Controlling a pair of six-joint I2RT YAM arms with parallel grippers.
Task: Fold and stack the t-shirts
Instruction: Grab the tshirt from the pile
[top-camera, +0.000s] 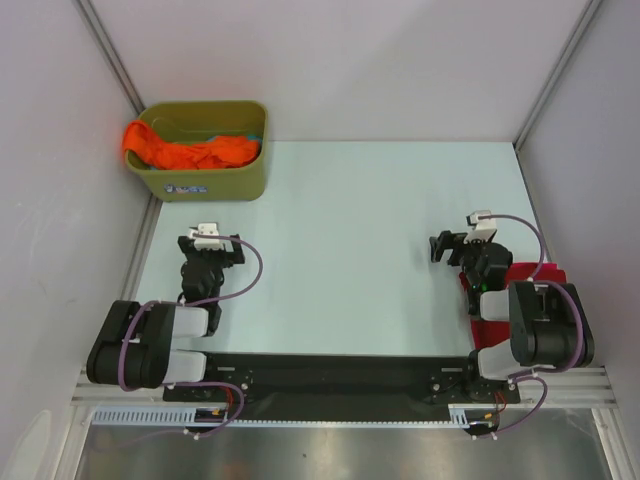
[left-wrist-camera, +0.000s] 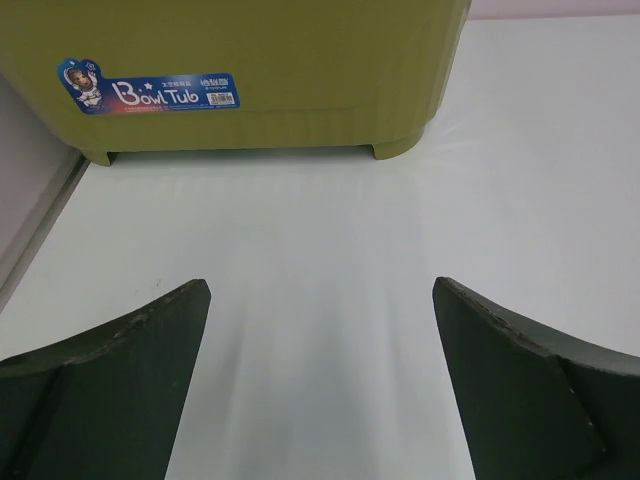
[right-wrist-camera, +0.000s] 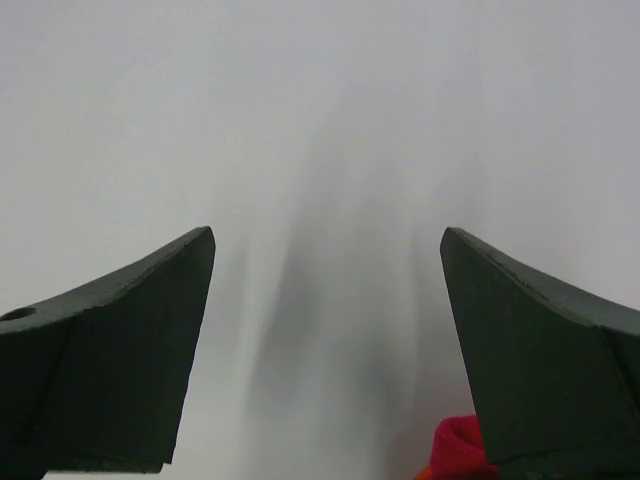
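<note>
A bright orange t-shirt (top-camera: 185, 153) lies crumpled in the olive-green bin (top-camera: 210, 183) at the back left, with a bit of teal cloth (top-camera: 243, 134) behind it. A dark red t-shirt (top-camera: 532, 274) lies at the near right, mostly hidden under my right arm. A fold of it shows at the bottom of the right wrist view (right-wrist-camera: 458, 446). My left gripper (top-camera: 210, 247) is open and empty over bare table, facing the bin (left-wrist-camera: 300, 60); its jaws (left-wrist-camera: 321, 284) stand wide apart. My right gripper (top-camera: 447, 246) is open and empty just left of the red shirt (right-wrist-camera: 327, 232).
The pale table (top-camera: 350, 230) is walled by white panels at the back and both sides. The bin stands in the back left corner, with a blue sticker (left-wrist-camera: 150, 92) on its front. A black rail (top-camera: 330, 375) runs along the near edge between the arm bases.
</note>
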